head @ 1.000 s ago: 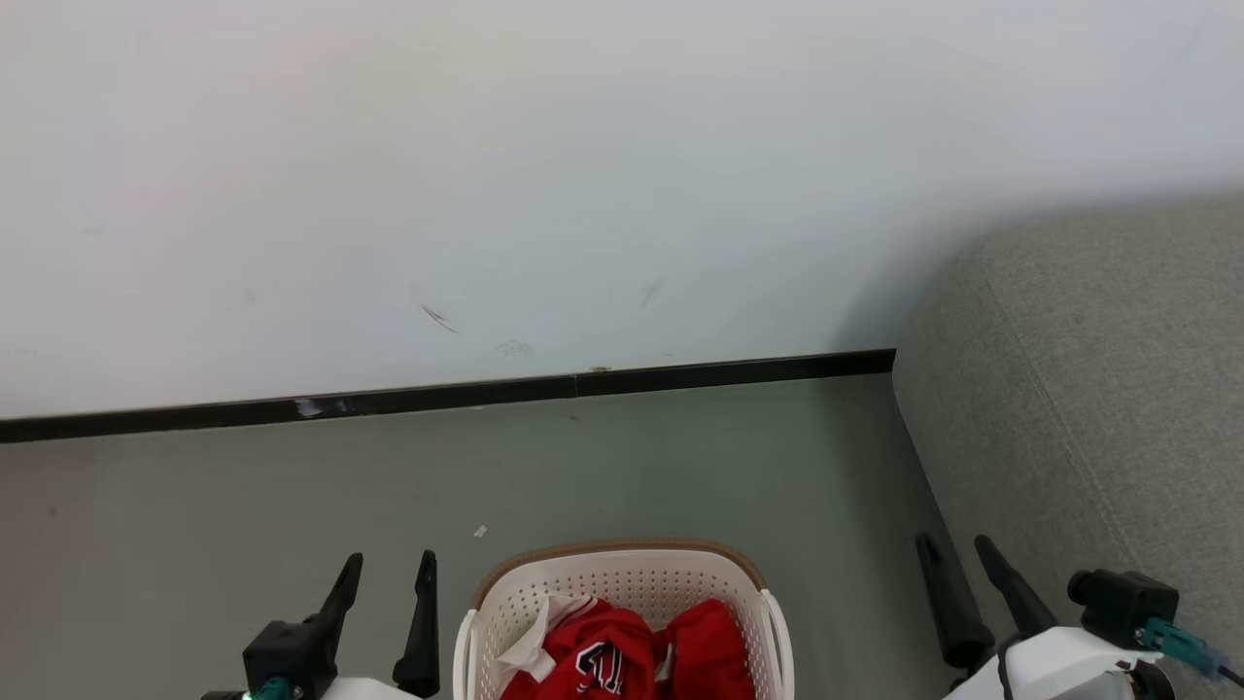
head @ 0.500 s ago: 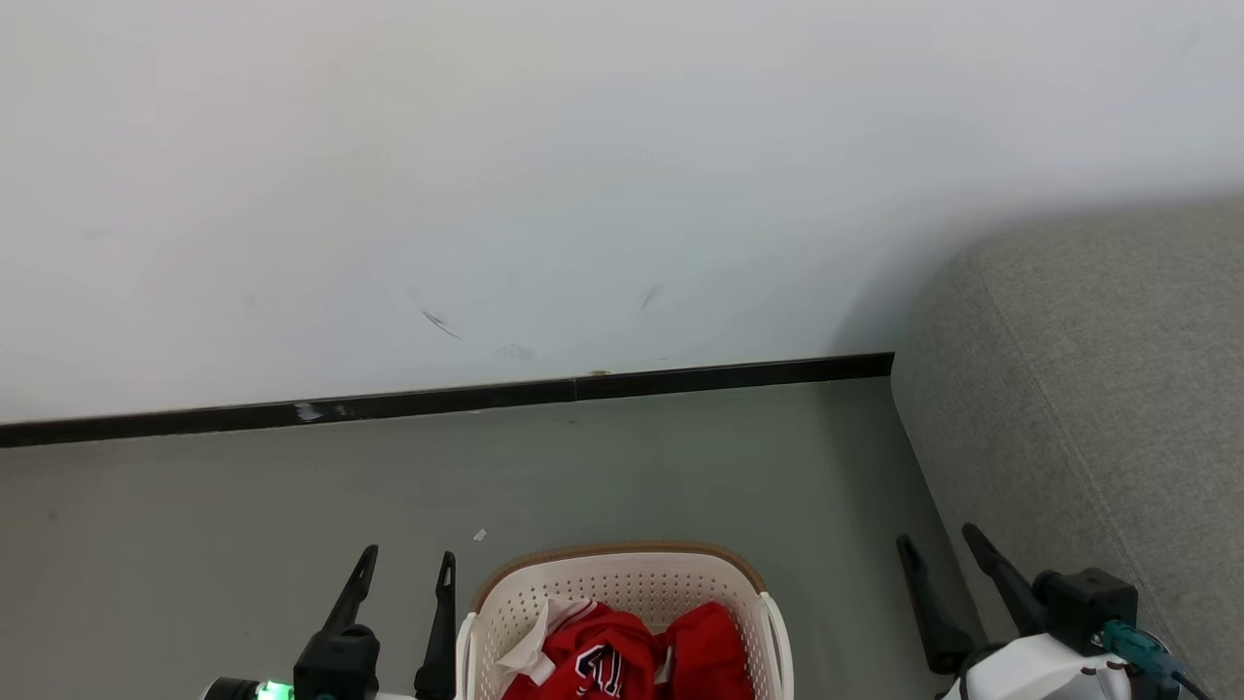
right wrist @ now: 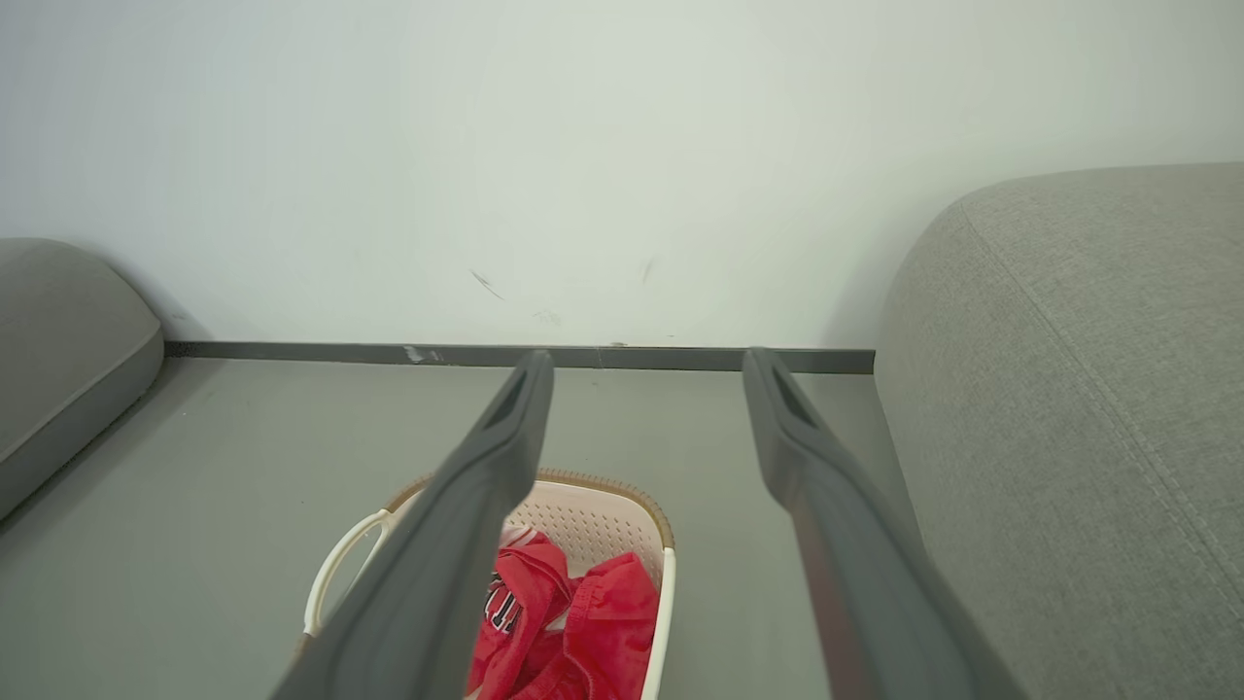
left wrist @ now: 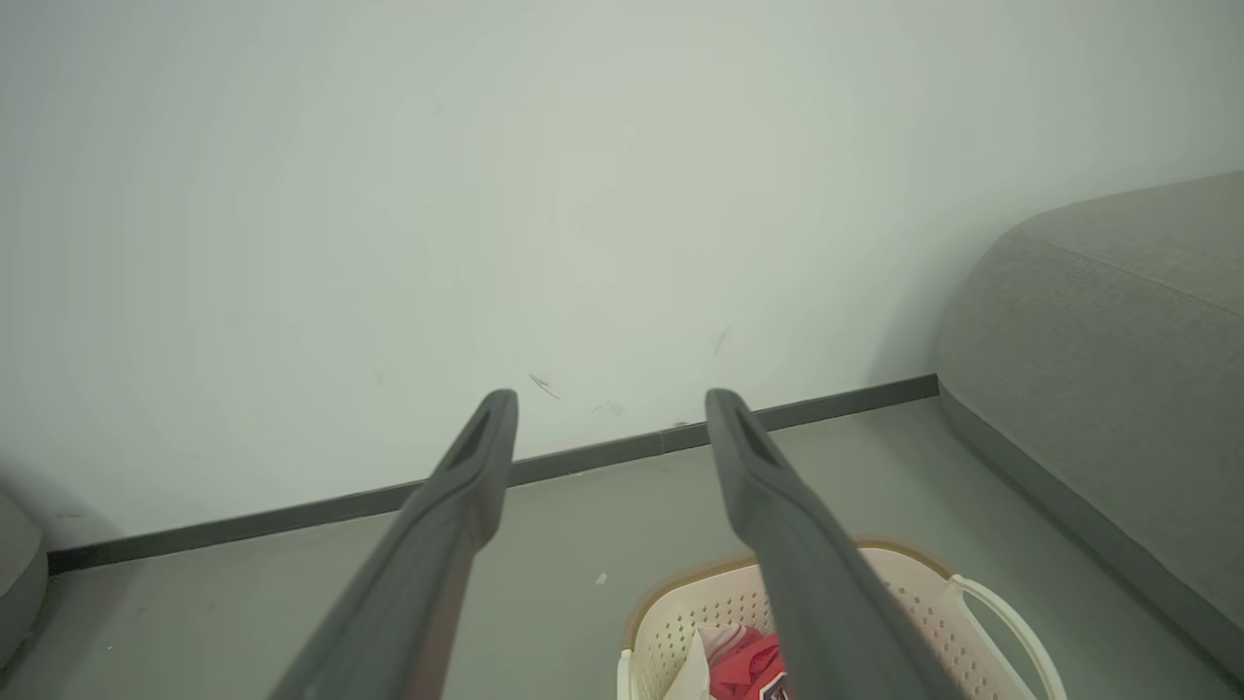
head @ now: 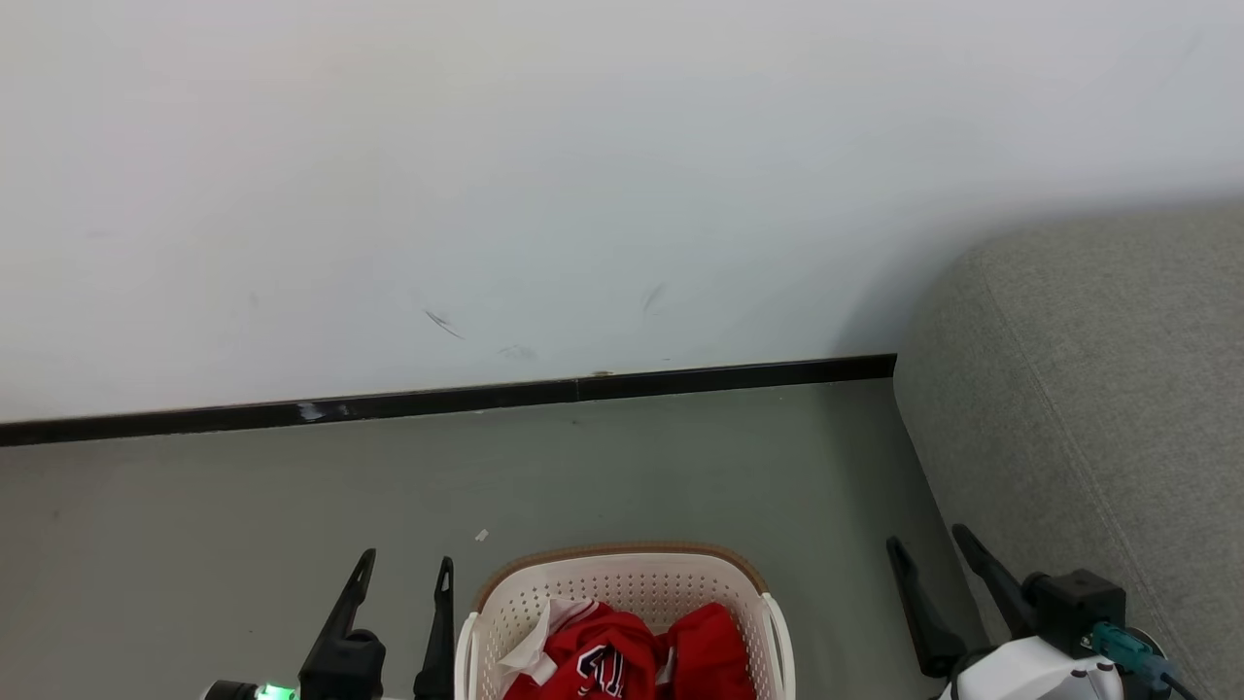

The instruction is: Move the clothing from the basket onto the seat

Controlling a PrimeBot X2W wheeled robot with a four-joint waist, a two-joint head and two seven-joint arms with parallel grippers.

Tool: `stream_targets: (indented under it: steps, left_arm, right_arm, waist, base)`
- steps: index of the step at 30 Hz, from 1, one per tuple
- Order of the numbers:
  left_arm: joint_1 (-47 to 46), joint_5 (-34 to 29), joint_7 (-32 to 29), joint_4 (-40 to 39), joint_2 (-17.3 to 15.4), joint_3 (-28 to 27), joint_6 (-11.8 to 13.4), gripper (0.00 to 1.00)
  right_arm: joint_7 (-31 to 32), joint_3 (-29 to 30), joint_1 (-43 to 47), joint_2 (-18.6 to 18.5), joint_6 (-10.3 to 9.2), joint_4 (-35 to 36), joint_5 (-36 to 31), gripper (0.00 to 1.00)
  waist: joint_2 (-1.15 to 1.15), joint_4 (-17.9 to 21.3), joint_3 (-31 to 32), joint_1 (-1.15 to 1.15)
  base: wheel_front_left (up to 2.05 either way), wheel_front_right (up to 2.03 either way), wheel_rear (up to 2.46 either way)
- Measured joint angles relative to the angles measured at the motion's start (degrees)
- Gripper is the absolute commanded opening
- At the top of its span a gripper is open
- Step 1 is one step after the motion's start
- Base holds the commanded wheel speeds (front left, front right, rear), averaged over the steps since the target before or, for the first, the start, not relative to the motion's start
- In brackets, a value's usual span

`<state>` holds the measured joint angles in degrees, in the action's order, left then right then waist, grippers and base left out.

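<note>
Red clothing [head: 622, 656] heaped inside the cream basket [head: 632, 583] on the floor [head: 292, 506], left claw [head: 406, 559] and right claw [head: 925, 537] flanking it, both spread open and empty, grey seat [head: 1098, 389] at right

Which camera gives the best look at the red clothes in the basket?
The right wrist view: the clothing lies in the basket, dark numerals visible. The head view crops it at the bottom edge; the left wrist view catches a small scrap at its bottom.
</note>
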<state>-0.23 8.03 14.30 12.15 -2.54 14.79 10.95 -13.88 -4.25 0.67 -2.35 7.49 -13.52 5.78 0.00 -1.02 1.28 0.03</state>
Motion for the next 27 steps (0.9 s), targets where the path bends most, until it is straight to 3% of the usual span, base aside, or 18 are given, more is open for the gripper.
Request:
stream_targets:
  steps: [27]
  left_arm:
    - [-0.3, 0.5, 0.0, 0.7, 0.0, -0.6, 0.5, 1.00]
  right_arm:
    - [-0.2, -0.5, 0.0, 0.0, 0.00, -0.1, 0.7, 1.00]
  waist:
    - [0.00, -0.2, 0.3, -0.01]
  base:
    - [0.00, 0.00, 0.00]
